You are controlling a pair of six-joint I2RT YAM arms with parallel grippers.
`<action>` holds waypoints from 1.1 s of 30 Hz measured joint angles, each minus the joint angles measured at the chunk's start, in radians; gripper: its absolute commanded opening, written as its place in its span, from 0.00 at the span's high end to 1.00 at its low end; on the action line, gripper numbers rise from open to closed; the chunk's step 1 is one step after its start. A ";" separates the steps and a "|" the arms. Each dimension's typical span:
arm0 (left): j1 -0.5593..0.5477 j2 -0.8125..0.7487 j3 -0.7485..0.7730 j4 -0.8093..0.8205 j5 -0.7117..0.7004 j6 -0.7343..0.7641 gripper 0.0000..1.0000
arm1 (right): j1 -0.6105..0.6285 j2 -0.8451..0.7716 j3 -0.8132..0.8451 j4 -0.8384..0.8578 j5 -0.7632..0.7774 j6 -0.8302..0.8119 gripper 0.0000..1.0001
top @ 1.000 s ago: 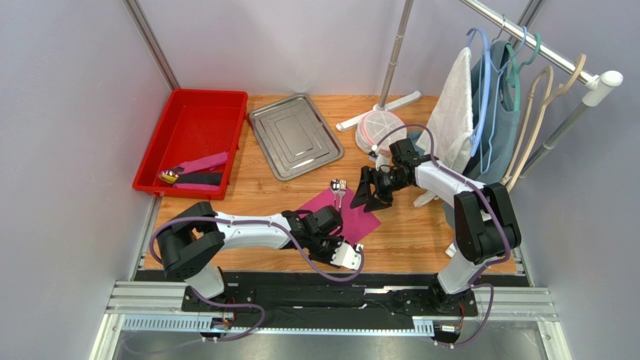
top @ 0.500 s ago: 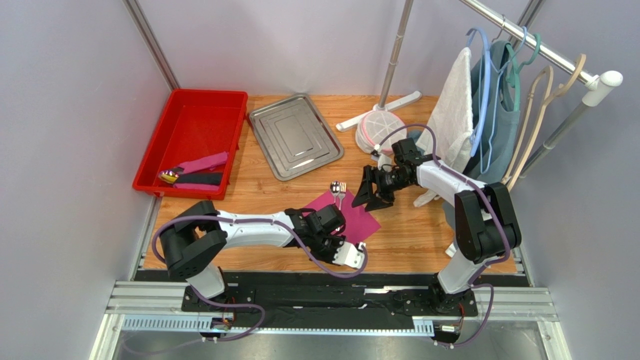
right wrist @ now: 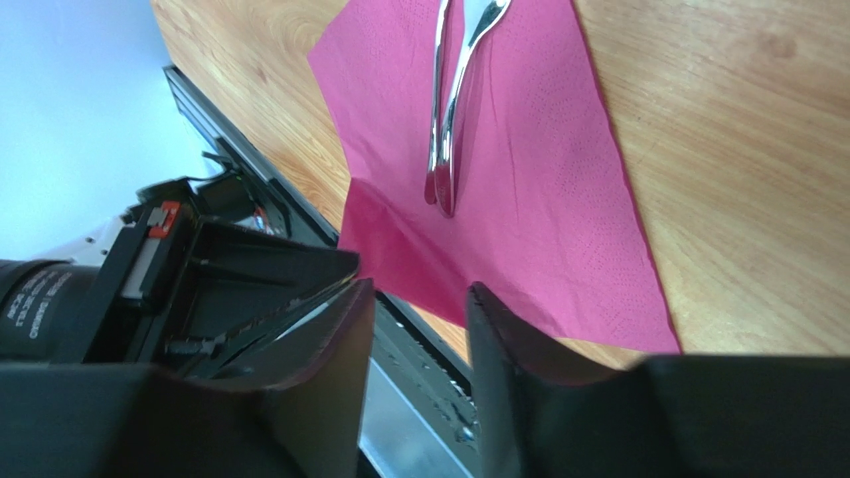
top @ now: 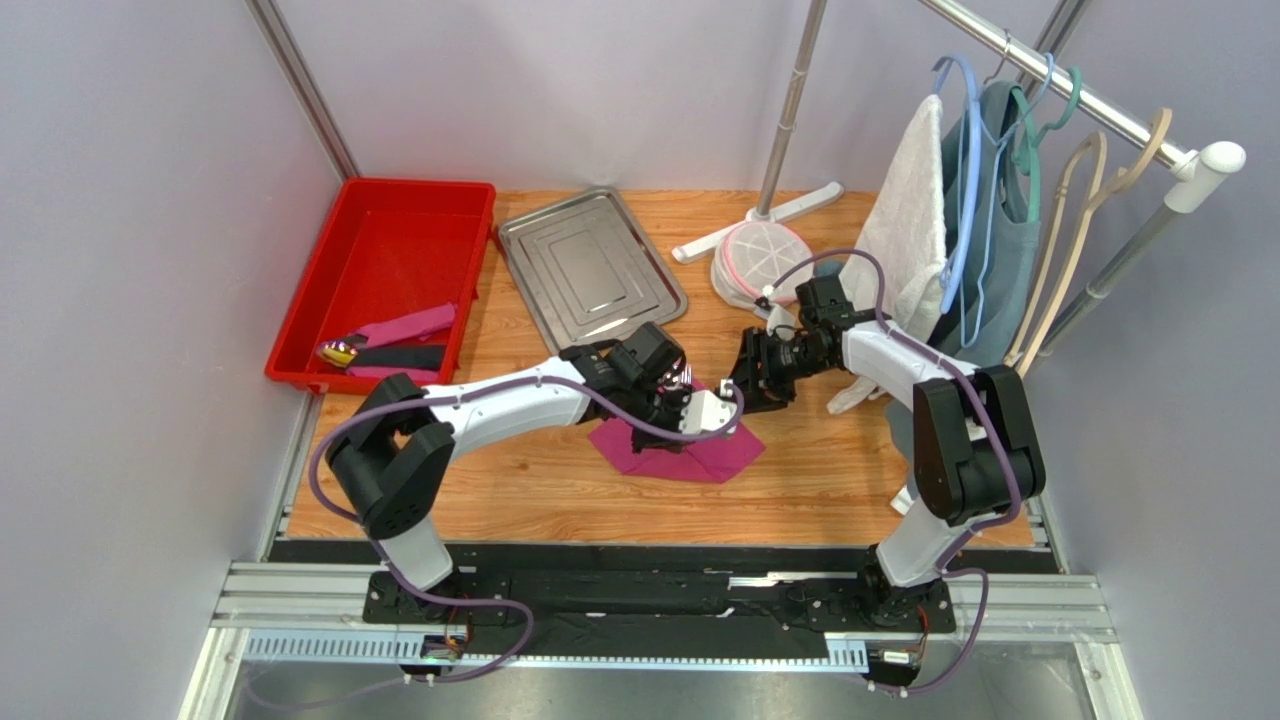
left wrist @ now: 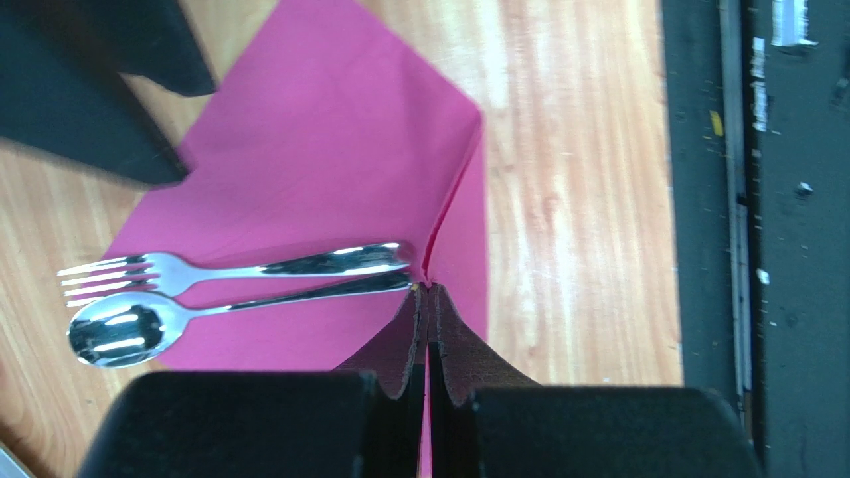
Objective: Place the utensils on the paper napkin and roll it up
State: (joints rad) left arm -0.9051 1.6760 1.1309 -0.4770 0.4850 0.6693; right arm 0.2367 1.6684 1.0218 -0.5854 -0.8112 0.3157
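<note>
**A:** Where did the paper napkin (top: 679,450) lie?

**B:** On the desk (top: 819,468), at its middle between the two arms, well apart from the steel tray (top: 589,270) and the red bin (top: 394,267) at the back left. One side of it was raised in a fold, and the rest lay flat on the wood.

**A:** And the utensils?

**B:** A fork (left wrist: 239,267) and a spoon (left wrist: 122,334) lay side by side on the napkin, almost touching. Their heads reached its edge and seemed to stick out past it. From above they were mostly hidden under the left arm.

**A:** How did the left fingers (left wrist: 397,351) stand to all that?

**B:** They were pressed together on the napkin's raised edge. In the left wrist view a thin pink strip ran between them. Their tips sat just beside the ends of the two handles, and I could not tell whether they touched the metal.

**A:** And the right fingers (right wrist: 321,370)?

**B:** They were spread apart with nothing between them, tips toward the napkin, at the side opposite the pinch. In the right wrist view the handle ends lay beyond the gap. Whether the tips touched the paper I could not tell.

**A:** Anything else nearby?

**B:** A white towel (top: 906,225) hung on the rack at the right rear, beside some hangers.
</note>
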 measured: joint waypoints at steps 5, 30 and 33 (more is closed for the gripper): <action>0.064 0.093 0.084 -0.017 0.009 -0.010 1.00 | -0.005 0.000 -0.028 0.026 -0.015 0.031 0.73; 0.115 0.197 0.123 0.087 -0.079 -0.004 1.00 | 0.051 0.082 -0.073 0.115 -0.074 0.110 0.80; 0.116 0.198 0.123 0.105 -0.092 0.000 1.00 | 0.058 0.090 -0.073 0.117 -0.074 0.111 0.80</action>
State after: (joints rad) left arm -0.7891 1.8744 1.2541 -0.3717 0.3935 0.6689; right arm 0.2943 1.7588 0.9485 -0.4679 -0.8852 0.4267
